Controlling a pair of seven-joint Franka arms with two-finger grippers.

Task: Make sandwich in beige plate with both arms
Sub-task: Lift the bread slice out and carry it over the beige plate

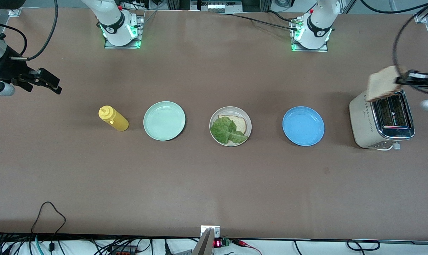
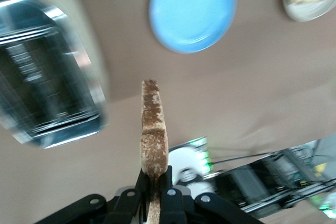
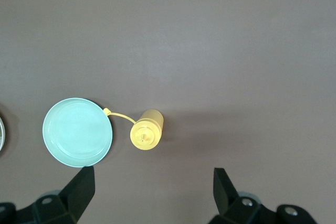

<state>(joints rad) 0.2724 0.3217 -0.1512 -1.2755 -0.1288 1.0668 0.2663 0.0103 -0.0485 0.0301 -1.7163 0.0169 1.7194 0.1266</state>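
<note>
The beige plate (image 1: 249, 126) sits mid-table and carries a bread slice (image 1: 239, 123) with a ruffled green lettuce leaf (image 1: 228, 131) on top. My left gripper (image 1: 399, 79) is shut on the edge of a second bread slice (image 1: 382, 84), held upright in the air over the toaster (image 1: 380, 120). The left wrist view shows that slice (image 2: 153, 135) edge-on, pinched in the left gripper (image 2: 155, 184). My right gripper (image 1: 53, 84) waits open and holds nothing, above bare table at the right arm's end; it (image 3: 152, 187) looks down on the table beside the mustard bottle.
A yellow mustard bottle (image 1: 113, 118) lies beside a mint-green plate (image 1: 164, 120), toward the right arm's end. A blue plate (image 1: 303, 126) sits between the beige plate and the toaster. Cables run along the table edge nearest the front camera.
</note>
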